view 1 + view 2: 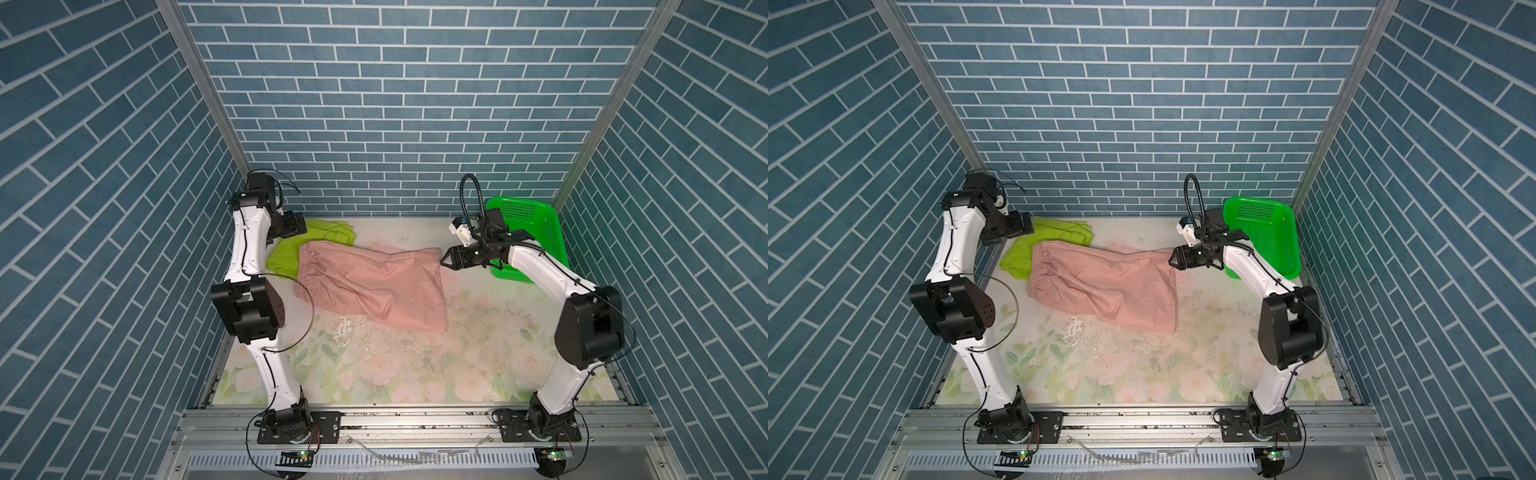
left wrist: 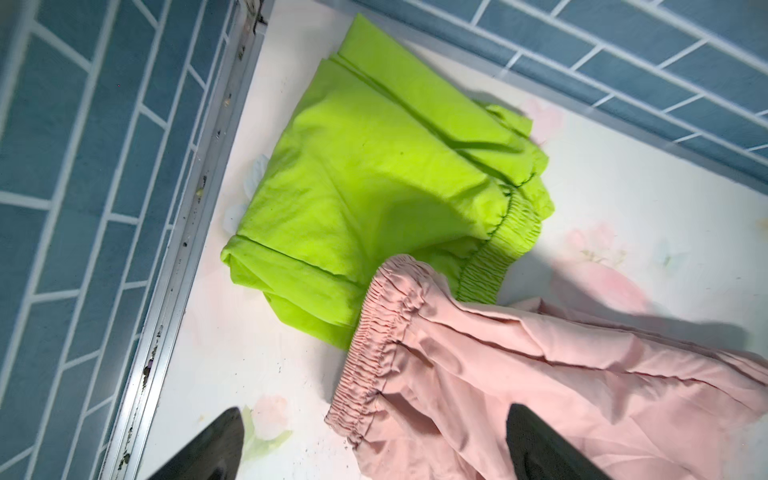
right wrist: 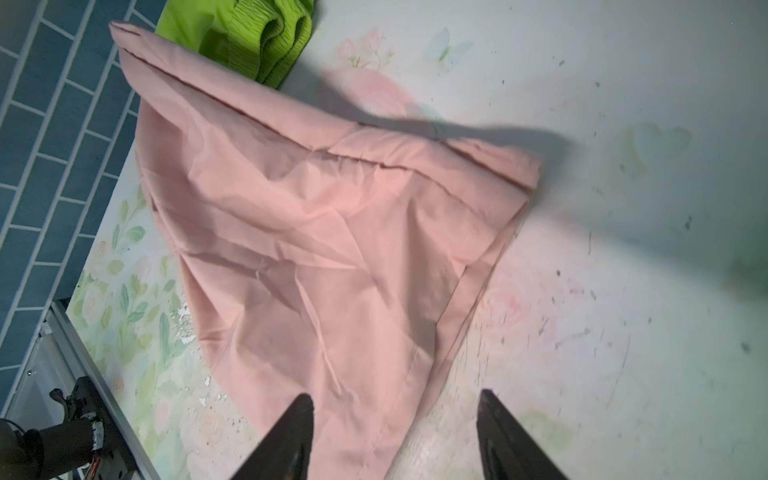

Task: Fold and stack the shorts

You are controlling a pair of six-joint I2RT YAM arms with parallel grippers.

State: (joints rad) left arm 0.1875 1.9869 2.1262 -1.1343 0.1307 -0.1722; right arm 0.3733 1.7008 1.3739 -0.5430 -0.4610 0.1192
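Note:
The dusty-pink shorts (image 1: 374, 286) lie spread on the table in both top views, gathered waistband to the left. That waistband overlaps the lime-green shorts (image 1: 280, 255), folded flat at the back left corner. In the left wrist view my left gripper (image 2: 374, 407) stands open above the pink waistband (image 2: 374, 332), next to the green shorts (image 2: 374, 187). It grips nothing. My right gripper (image 1: 445, 259) is open at the far right hem corner of the pink shorts (image 3: 311, 228). In the right wrist view the hem lies loose under its spread fingers (image 3: 291, 428).
A bright green perforated plastic basket (image 1: 528, 232) leans in the back right corner, just behind the right arm. Blue brick-pattern walls close in on three sides. The floral table (image 1: 415, 365) has a metal rail along its front edge.

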